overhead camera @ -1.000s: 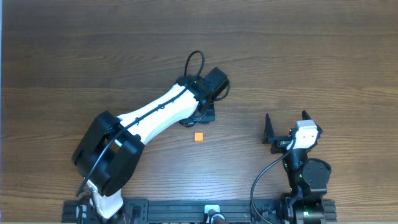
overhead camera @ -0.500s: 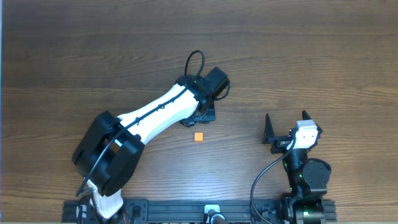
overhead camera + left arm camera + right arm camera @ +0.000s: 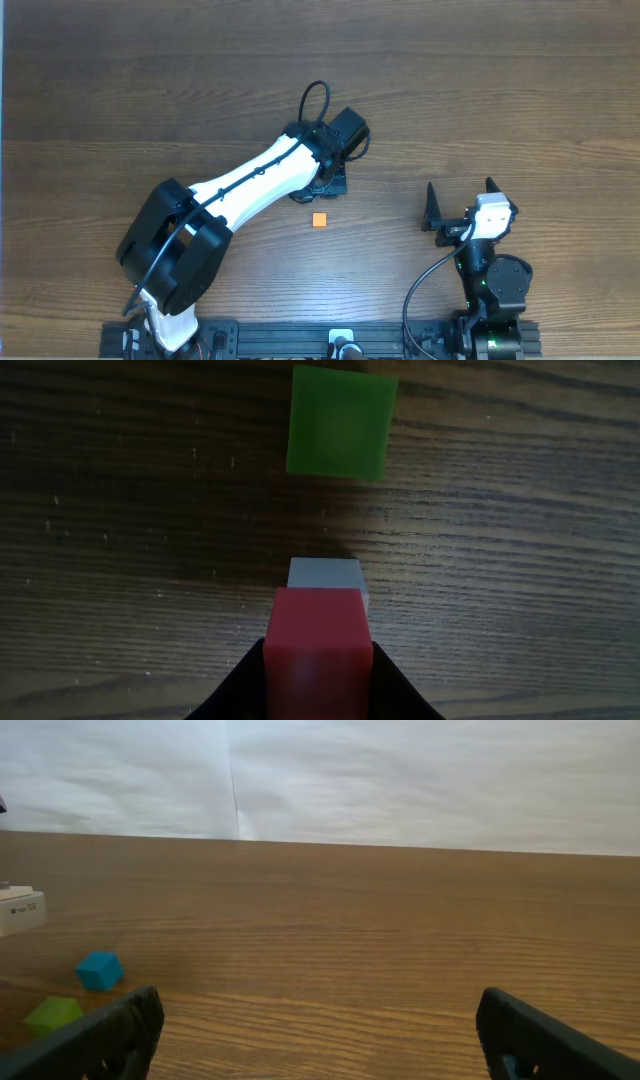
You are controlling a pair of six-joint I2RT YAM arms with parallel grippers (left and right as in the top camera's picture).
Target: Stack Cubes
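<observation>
Red cube [image 3: 318, 645] sits clamped between the fingers of the left gripper [image 3: 318, 665], near the middle of the table [image 3: 150, 80]. Just beyond it is a grey cube [image 3: 326, 573], partly covered by it; I cannot tell if they touch. A green cube [image 3: 340, 422] lies farther off, and an orange cube [image 3: 319, 220] lies apart, nearer the bases. The right gripper [image 3: 320, 1020] is spread wide, holding nothing. Over the last second nothing has moved, so I judge the arm is pausing to line up red over grey before release.
</observation>
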